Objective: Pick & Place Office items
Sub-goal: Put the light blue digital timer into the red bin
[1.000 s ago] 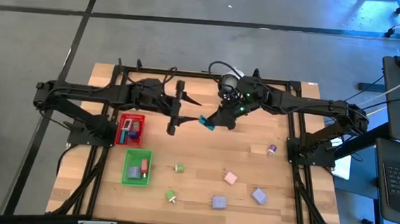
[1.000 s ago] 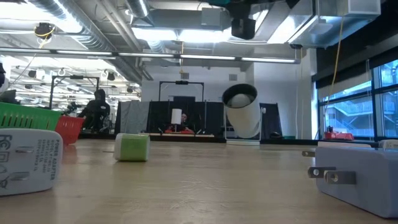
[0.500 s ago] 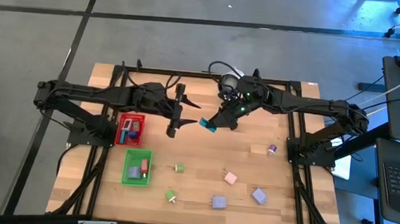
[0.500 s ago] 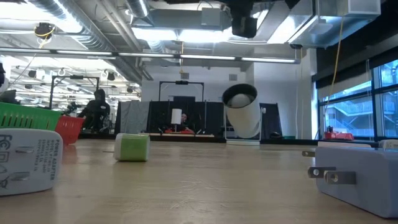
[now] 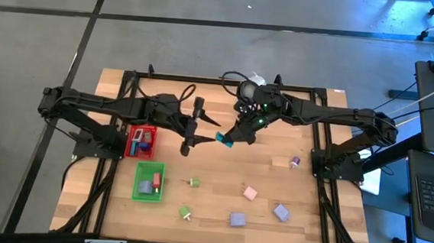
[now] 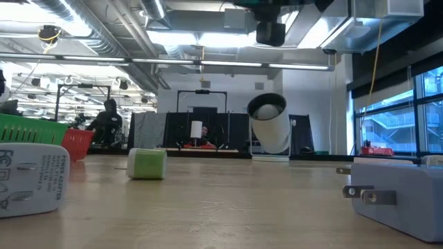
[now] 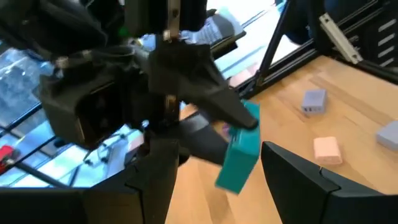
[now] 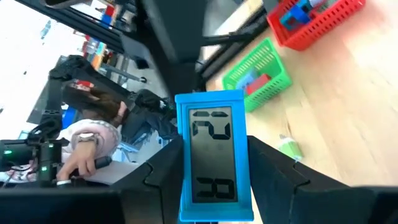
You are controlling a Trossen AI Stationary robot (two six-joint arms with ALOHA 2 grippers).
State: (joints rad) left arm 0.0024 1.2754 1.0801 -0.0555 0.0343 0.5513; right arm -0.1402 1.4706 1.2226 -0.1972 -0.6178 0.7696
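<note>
Right wrist view: right gripper (image 8: 214, 180) fingers clamp a teal rectangular digital clock (image 8: 213, 155) above mid worktop (image 5: 268, 159), left gripper (image 7: 211, 171) fingers spread just beside it, so handover probably needs left closing squarely before right releases, then red mesh tray (image 5: 140, 141).

teal clock (image 8: 213, 153), grey display | red tray (image 5: 140, 141) | green tray (image 5: 148, 181) | pink block (image 5: 250, 193) | lavender block (image 5: 280, 212)
</note>
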